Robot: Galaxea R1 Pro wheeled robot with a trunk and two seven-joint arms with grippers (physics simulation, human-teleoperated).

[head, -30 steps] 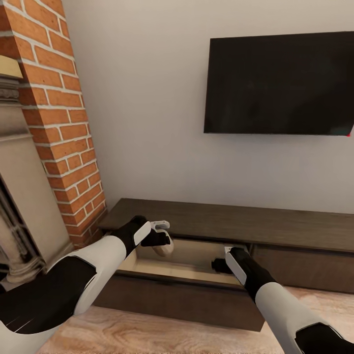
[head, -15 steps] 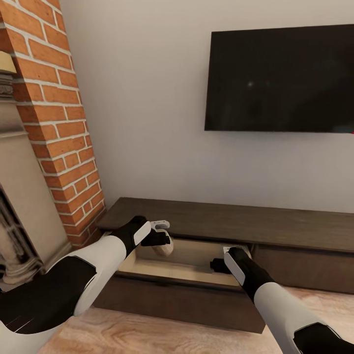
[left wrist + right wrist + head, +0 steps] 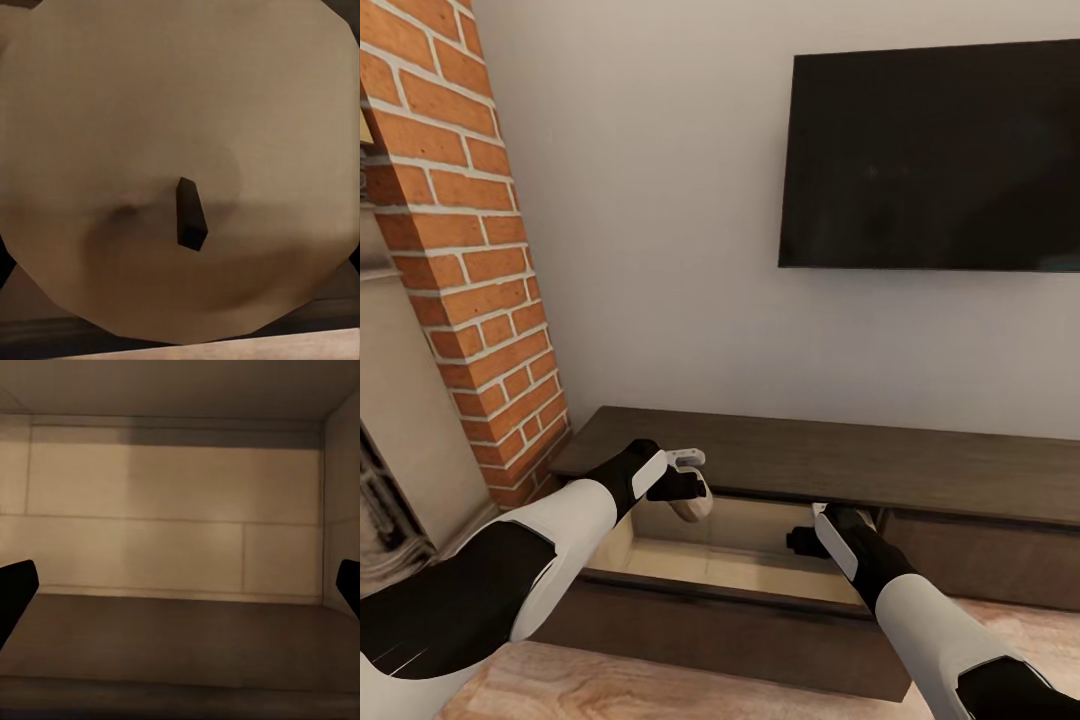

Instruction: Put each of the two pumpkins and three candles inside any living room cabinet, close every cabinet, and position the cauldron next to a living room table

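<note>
Tan wax marks the candle that your left gripper has its jaws clamped on, poised over the cabinet's open drawer for release, while your right gripper, jaws apart, reaches inside that drawer.

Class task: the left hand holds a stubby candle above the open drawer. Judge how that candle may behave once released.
The candle looks rigid and squat, so it probably keeps its shape. Its round sides suggest it may roll if it lands sideways in the drawer. The left hand holds it tilted, so it might tip.
</note>
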